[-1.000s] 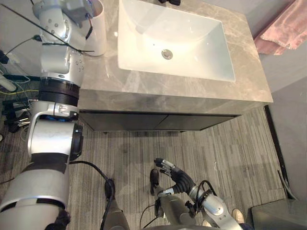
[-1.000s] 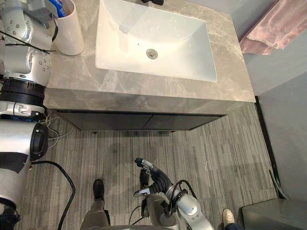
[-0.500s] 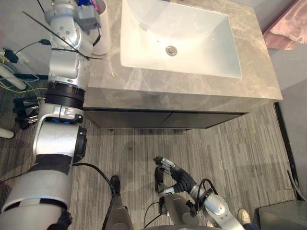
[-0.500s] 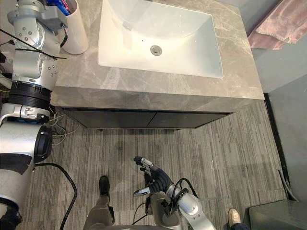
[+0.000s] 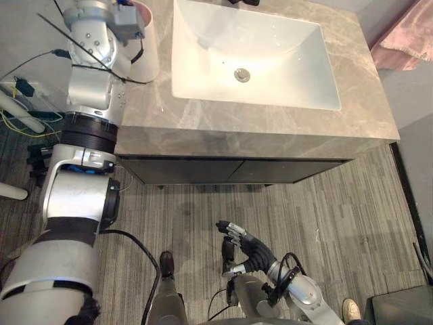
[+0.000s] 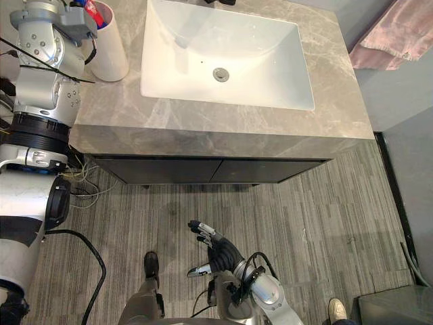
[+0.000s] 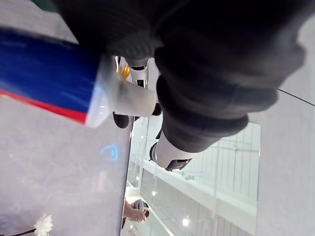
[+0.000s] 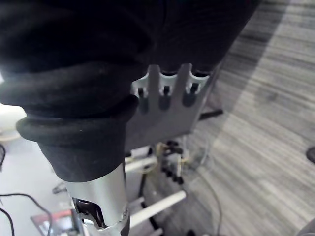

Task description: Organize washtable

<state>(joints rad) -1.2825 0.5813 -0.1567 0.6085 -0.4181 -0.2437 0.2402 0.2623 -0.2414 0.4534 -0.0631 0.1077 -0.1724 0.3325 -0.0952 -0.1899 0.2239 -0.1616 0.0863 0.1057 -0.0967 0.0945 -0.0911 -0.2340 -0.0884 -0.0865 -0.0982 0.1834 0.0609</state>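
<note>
A white cup [image 6: 111, 44] with a pink inside stands at the counter's [image 5: 270, 128] far left corner, beside the white sink [image 5: 250, 54]. A red and blue tube [image 6: 97, 12] sticks up out of the cup. My left arm reaches up to the cup's rim. In the left wrist view the blue, red and white tube [image 7: 44, 78] lies right beside my left hand [image 7: 167, 155], whose one visible finger is straight and not curled round it. My right hand [image 5: 247, 247] hangs low over the floor in front of the cabinet, its fingers relaxed and holding nothing.
A dark faucet [image 5: 243, 2] sits at the sink's back edge. A pink towel [image 5: 406, 34] hangs past the counter's right end. Dark cabinet doors [image 5: 230, 169] run below the counter, above striped grey flooring [image 5: 325, 217].
The whole picture has shifted a little as the camera moved. My left arm stays at the cup and the tube stands in it. The right hand has not moved.
</note>
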